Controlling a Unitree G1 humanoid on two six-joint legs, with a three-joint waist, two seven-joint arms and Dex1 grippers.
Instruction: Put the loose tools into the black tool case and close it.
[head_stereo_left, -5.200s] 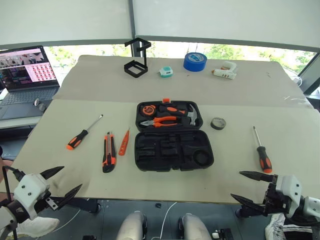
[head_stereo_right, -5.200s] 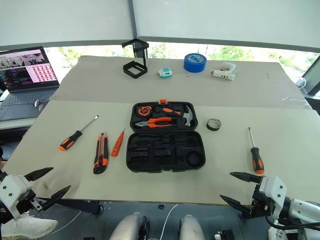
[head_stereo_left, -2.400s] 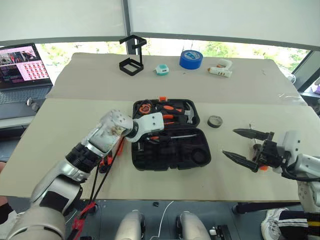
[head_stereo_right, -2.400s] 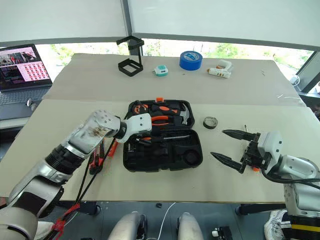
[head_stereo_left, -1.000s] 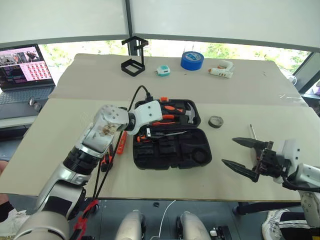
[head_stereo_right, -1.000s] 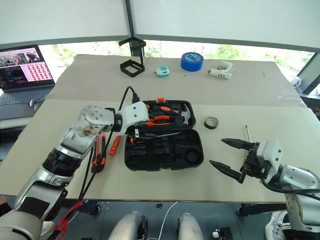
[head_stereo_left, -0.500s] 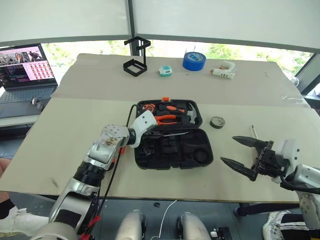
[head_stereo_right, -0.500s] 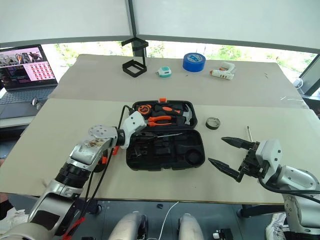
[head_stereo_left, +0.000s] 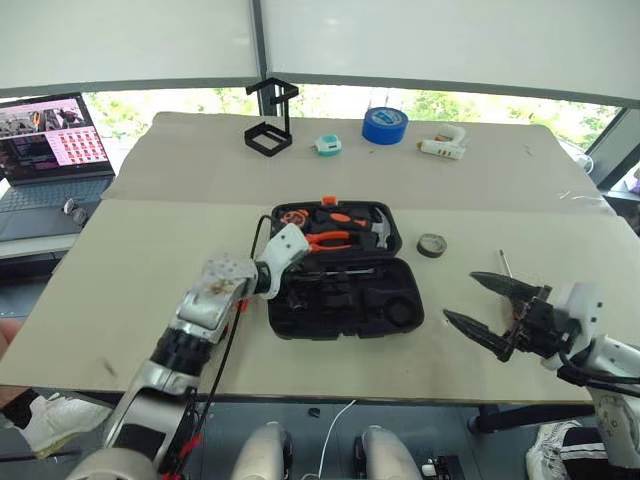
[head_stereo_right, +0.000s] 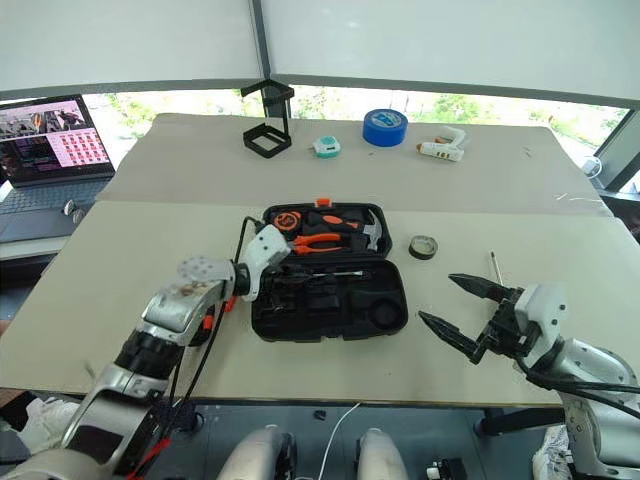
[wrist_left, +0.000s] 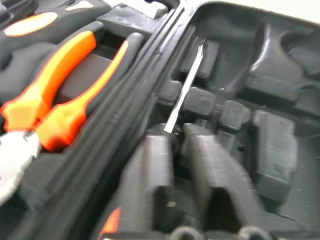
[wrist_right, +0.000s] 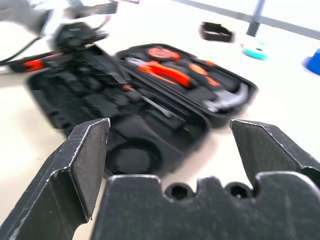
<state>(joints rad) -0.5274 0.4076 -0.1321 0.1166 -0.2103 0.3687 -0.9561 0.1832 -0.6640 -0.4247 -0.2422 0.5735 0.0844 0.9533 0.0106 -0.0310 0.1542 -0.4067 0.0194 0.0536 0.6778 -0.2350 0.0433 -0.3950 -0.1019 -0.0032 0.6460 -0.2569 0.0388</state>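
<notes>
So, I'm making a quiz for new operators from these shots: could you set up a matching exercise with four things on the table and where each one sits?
Things:
1. blue tape roll
2. small dark tape roll
3. laptop
4. orange-handled pliers

Places:
A. inside the far half of the open black tool case
B. on the table just right of the case
C. off the table's left edge
D. at the table's far edge, between the teal tape measure and the white glue gun

Pairs: 1-D, 2-B, 3-C, 4-A
</notes>
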